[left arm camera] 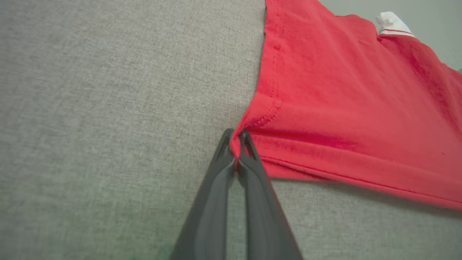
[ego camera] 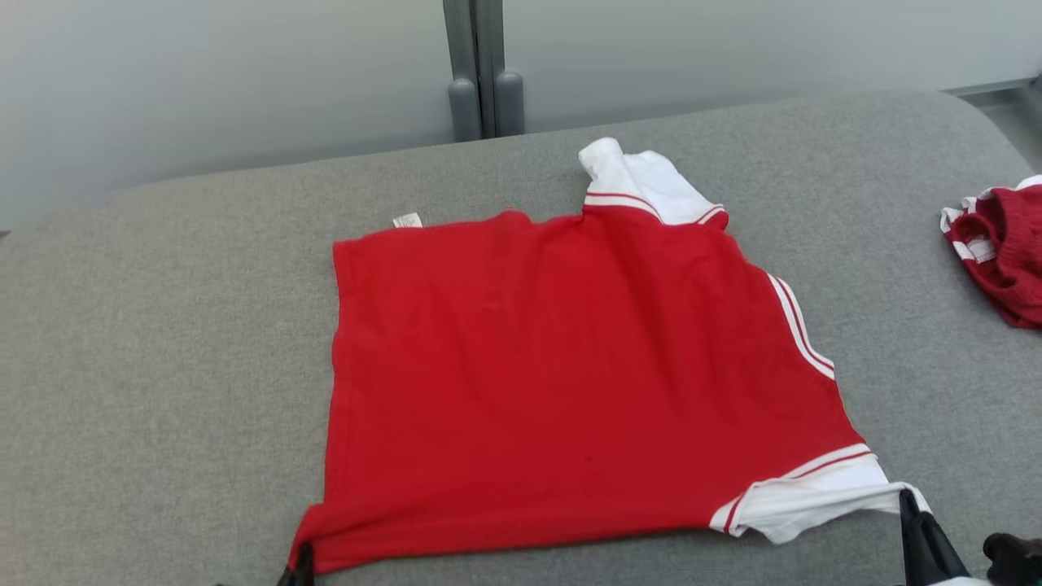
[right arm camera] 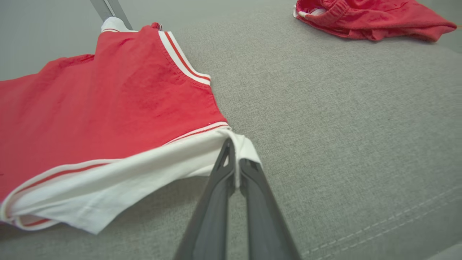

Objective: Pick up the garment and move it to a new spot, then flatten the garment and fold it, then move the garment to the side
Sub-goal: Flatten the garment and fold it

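The head view's bottom edge is cutting off the left gripper (ego camera: 299, 566) and right gripper (ego camera: 910, 509) behind their fingertips, its right edge is slicing a second red garment (ego camera: 1005, 252), and the white label (ego camera: 407, 220) on the garment (ego camera: 570, 366) is showing too small to read.

Two red garments, a shirt (ego camera: 570, 366) mid-frame and a crumpled garment (ego camera: 1005, 252) at right, and two grippers, left gripper (left arm camera: 236, 139) and right gripper (right arm camera: 234, 151).

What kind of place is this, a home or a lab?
Likely a lab or demo room, not certain: a grey fabric-covered pad, bed-like, stands against frosted panels with a metal post, and a red shirt and another red garment lie on it.
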